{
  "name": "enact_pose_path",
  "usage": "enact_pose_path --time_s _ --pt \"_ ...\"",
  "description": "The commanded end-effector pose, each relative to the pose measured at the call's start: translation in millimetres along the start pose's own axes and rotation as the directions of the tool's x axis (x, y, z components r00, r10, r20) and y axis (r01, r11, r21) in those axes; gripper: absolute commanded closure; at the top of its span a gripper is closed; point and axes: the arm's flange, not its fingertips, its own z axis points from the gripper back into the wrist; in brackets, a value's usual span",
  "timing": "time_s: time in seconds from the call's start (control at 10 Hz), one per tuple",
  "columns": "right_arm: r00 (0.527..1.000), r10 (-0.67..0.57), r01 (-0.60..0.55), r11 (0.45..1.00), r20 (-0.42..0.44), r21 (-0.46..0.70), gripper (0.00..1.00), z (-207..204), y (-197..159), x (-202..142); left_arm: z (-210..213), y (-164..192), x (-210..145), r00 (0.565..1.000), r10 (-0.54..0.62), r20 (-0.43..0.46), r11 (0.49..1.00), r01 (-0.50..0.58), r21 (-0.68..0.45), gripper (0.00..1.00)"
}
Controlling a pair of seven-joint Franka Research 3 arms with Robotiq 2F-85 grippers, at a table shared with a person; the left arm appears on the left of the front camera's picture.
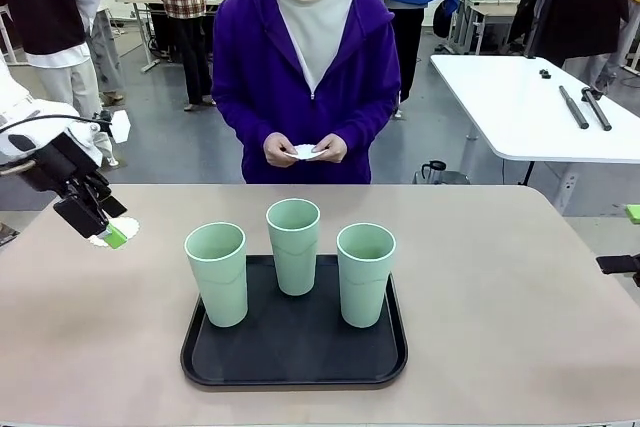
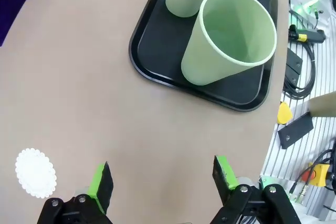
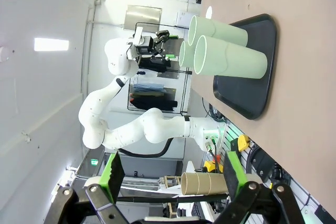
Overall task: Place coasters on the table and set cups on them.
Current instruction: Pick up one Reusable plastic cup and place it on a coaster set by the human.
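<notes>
Three mint-green cups (image 1: 217, 272) (image 1: 293, 244) (image 1: 365, 273) stand on the black tray (image 1: 295, 372) in the middle of the tan table (image 1: 520, 327). One white coaster (image 1: 124, 229) lies flat on the table at the far left, also seen as a coaster (image 2: 35, 172) in the left wrist view. My left gripper (image 1: 103, 224) hovers well above that coaster, open and empty; my left gripper (image 2: 163, 182) has its jaws spread wide. The person across the table holds more white coasters (image 1: 306, 152) in both hands. My right gripper (image 3: 170, 174) is open at the table's right edge, with nothing in it.
A white side table (image 1: 530, 107) with dark tools stands back right. Cables and hardware (image 2: 299, 72) lie beyond the table's near edge. Bare tabletop spreads left and right of the tray.
</notes>
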Motion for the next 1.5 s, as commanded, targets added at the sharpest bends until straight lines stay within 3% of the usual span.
enact_pose_path --time_s 0.0,0.6,0.7,0.9,1.1,1.2,1.4 --pt "1.0 -0.001 0.001 1.0 0.005 0.011 0.0 0.2 0.6 1.4 15.5 -2.3 -4.7 0.999 0.016 0.037 1.0 -0.016 -0.006 0.0" --pt "1.0 -0.001 0.001 1.0 0.005 0.011 0.0 0.2 0.6 1.4 15.5 1.2 -6.3 0.999 0.013 0.044 1.0 -0.013 0.004 0.0" --pt "1.0 -0.001 0.001 1.0 0.005 0.011 0.0 0.2 0.6 1.4 8.1 7.7 -19.1 0.99 -0.05 0.134 0.997 0.057 -0.053 0.0" --pt "1.0 -0.001 0.001 1.0 0.005 0.011 0.0 0.2 0.6 1.4 -7.0 15.3 -38.3 0.932 -0.164 0.323 0.974 0.206 -0.099 0.0" --pt "1.0 -0.001 0.001 1.0 0.005 0.011 0.0 0.2 0.6 1.4 -30.0 25.9 -44.0 0.835 -0.204 0.512 0.936 0.32 -0.149 0.0" --pt "1.0 -0.001 0.001 1.0 0.005 0.011 0.0 0.2 0.6 1.4 -42.1 31.4 -43.7 0.76 -0.193 0.621 0.919 0.361 -0.157 0.0" --pt "1.0 -0.001 0.001 1.0 0.005 0.011 0.0 0.2 0.6 1.4 -72.9 37.5 -46.5 0.676 -0.15 0.721 0.926 0.353 -0.138 0.0"
